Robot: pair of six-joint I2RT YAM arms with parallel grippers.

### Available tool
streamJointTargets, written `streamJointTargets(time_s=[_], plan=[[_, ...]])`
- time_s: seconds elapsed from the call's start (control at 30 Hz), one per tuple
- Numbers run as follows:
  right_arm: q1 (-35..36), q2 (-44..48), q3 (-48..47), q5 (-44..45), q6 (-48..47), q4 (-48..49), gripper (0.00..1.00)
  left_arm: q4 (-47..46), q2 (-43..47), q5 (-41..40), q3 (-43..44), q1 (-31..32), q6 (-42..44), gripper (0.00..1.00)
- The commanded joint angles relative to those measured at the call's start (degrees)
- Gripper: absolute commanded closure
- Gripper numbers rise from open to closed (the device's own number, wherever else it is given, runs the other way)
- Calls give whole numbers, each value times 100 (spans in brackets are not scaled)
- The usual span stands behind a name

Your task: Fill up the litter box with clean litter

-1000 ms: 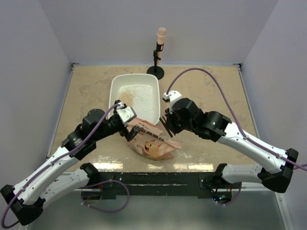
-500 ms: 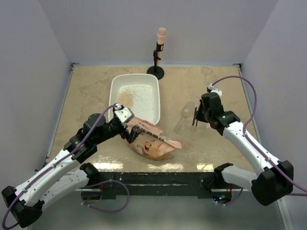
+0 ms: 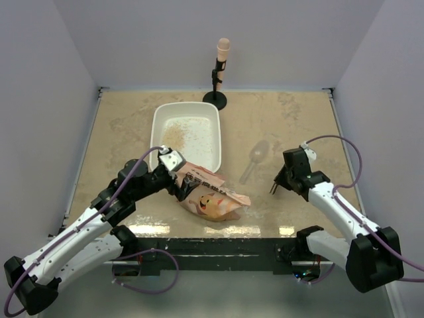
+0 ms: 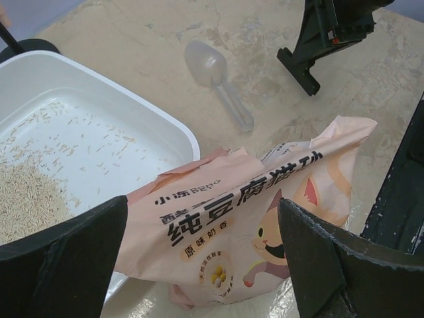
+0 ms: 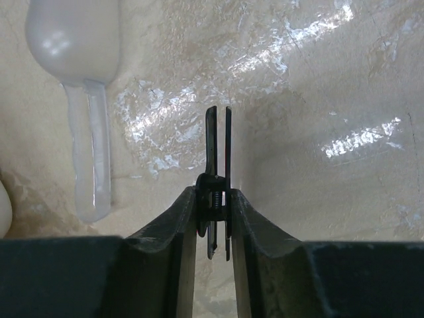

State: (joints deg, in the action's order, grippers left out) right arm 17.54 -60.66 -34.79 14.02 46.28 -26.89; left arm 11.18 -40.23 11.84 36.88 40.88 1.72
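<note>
The white litter box (image 3: pixel 156 132) lies at the centre left of the table, with a thin layer of clean litter (image 3: pixel 173 136) heaped toward its left side. An orange-pink litter bag (image 3: pixel 212 199) lies against the box's near rim (image 4: pixel 152 116), its mouth toward the box. My left gripper (image 3: pixel 182 182) stands wide open around the bag (image 4: pixel 245 218). Low over the table at the right, my right gripper (image 3: pixel 275 187) is shut on a thin black spring clip (image 5: pixel 217 132).
A clear plastic scoop (image 3: pixel 255 159) lies on the tabletop between the bag and my right gripper. A black stand with a tan-tipped rod (image 3: pixel 218 73) is at the back, just behind the litter box. White walls enclose the table.
My right arm has swung from over the bag to the right and toward the near edge, carrying the black clip. The scoop now shows. The left gripper stays open at the bag.
</note>
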Motion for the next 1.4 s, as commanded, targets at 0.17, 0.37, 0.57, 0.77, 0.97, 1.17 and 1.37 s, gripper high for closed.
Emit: streamJointTargets(time_s=[0.17, 0.37, 0.57, 0.77, 0.97, 1.17, 1.37], plan=[[-93, 362, 60, 277, 232, 71, 58, -309, 33, 4, -23, -19, -487, 0], [-93, 520, -98, 224, 118, -61, 48, -178, -99, -208, 90, -19, -515, 0], [-84, 793, -1001, -100, -539, -18, 44, 51, -239, -1329, 555, -28, -664, 0], [-75, 355, -1847, -716, -1094, 351, 42, 402, -819, -2719, 1311, -19, -831, 0], [494, -673, -2723, -1060, -1568, 624, 40, 938, -1540, -3408, 2208, -474, -805, 0], [1963, -1589, -3622, -1216, -2131, 396, 38, 1018, -1971, -2723, 2245, -1662, -857, 0], [2183, -1308, -3131, -2509, -2668, 519, 36, 904, -1796, -2415, 1709, -2084, -1094, 0]])
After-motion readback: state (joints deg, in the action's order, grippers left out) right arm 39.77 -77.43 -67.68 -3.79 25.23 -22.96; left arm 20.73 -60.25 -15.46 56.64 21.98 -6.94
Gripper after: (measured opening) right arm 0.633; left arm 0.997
